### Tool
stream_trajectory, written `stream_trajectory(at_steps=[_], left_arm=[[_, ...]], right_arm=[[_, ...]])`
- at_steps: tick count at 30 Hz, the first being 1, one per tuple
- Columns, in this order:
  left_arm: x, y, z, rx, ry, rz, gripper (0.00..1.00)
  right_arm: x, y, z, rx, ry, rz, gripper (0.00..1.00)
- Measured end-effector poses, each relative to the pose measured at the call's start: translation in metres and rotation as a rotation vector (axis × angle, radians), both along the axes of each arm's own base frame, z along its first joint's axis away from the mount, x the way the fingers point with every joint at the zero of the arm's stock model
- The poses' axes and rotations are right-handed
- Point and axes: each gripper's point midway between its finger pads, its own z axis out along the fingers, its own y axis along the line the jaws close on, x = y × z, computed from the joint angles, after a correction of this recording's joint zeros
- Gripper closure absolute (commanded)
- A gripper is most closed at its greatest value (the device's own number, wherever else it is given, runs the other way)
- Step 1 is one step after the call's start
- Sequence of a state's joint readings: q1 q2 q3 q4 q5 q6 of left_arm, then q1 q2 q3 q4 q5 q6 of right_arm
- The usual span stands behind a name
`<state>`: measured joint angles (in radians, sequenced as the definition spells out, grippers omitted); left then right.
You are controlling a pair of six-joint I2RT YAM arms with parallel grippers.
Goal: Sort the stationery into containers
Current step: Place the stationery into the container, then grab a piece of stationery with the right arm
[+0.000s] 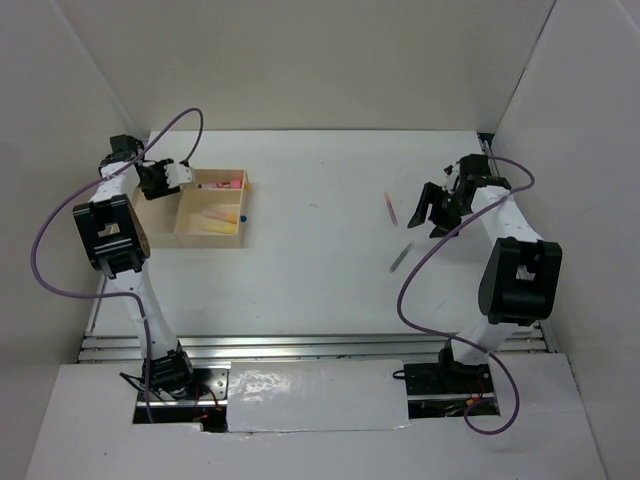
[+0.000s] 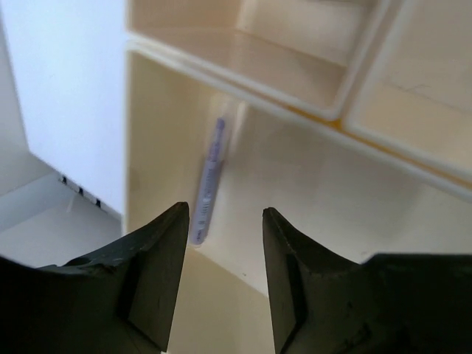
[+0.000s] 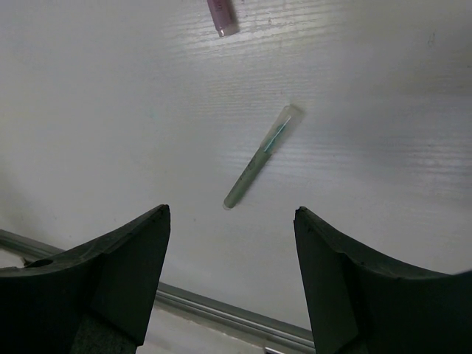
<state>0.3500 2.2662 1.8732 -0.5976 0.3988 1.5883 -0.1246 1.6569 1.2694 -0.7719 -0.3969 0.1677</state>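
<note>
The pale wooden tray (image 1: 160, 222) stands at the left of the table. Its right compartments hold a fat pink highlighter (image 1: 225, 184) and yellow markers (image 1: 218, 217). My left gripper (image 1: 152, 188) hovers over the tray's left compartment. In the left wrist view that gripper (image 2: 225, 221) is open with nothing between its fingers. A thin pale-purple pen (image 2: 210, 177) lies below it on the tray floor (image 2: 317, 192). My right gripper (image 1: 428, 215) hangs open above the table. A thin pink pen (image 1: 391, 208) and a thin grey pen (image 1: 401, 256) lie to its left. The right wrist view shows the grey pen (image 3: 262, 158) ahead of the open gripper (image 3: 230, 214) and the pink pen's end (image 3: 221, 16) at the top edge.
White walls close in the table on the left, back and right. A metal rail (image 1: 300, 345) runs along the near edge in front of both arm bases. Purple cables (image 1: 45, 250) loop beside each arm.
</note>
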Motion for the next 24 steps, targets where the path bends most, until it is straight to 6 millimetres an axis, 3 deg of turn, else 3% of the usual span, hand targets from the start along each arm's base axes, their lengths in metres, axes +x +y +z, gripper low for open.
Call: stream_trajectory(at_steps=[3, 5, 6, 7, 8, 12, 15, 17, 19, 24], left_arm=[[0.007, 0.002, 0.021, -0.054, -0.061, 0.100, 0.32], [0.012, 0.002, 0.054, -0.105, -0.148, 0.184, 0.32], [0.012, 0.001, 0.075, -0.134, -0.198, 0.221, 0.31], [0.011, -0.001, 0.103, -0.172, -0.264, 0.265, 0.18], [0.009, -0.004, 0.130, -0.200, -0.324, 0.290, 0.16], [-0.027, -0.028, 0.252, -0.364, -0.584, 0.355, 0.14], [-0.061, -0.052, 0.314, -0.459, -0.703, 0.339, 0.14], [-0.081, -0.068, 0.331, -0.512, -0.726, 0.326, 0.13], [-0.096, -0.080, 0.331, -0.556, -0.712, 0.324, 0.13], [-0.119, -0.102, 0.288, -0.635, -0.586, 0.353, 0.12]], right_arm=[[0.000, -0.004, -0.003, -0.014, 0.018, -0.043, 0.31], [0.001, -0.006, -0.004, -0.026, 0.033, -0.080, 0.33], [0.001, -0.007, -0.006, -0.035, 0.040, -0.097, 0.34], [0.001, -0.009, -0.009, -0.054, 0.053, -0.122, 0.36], [0.002, -0.009, -0.012, -0.071, 0.063, -0.133, 0.37], [0.000, 0.007, -0.035, -0.146, 0.125, -0.128, 0.37], [-0.005, 0.025, -0.055, -0.200, 0.175, -0.090, 0.39], [-0.008, 0.033, -0.066, -0.232, 0.203, -0.072, 0.40], [-0.009, 0.034, -0.076, -0.271, 0.226, -0.069, 0.41], [-0.007, 0.028, -0.088, -0.348, 0.253, -0.091, 0.45]])
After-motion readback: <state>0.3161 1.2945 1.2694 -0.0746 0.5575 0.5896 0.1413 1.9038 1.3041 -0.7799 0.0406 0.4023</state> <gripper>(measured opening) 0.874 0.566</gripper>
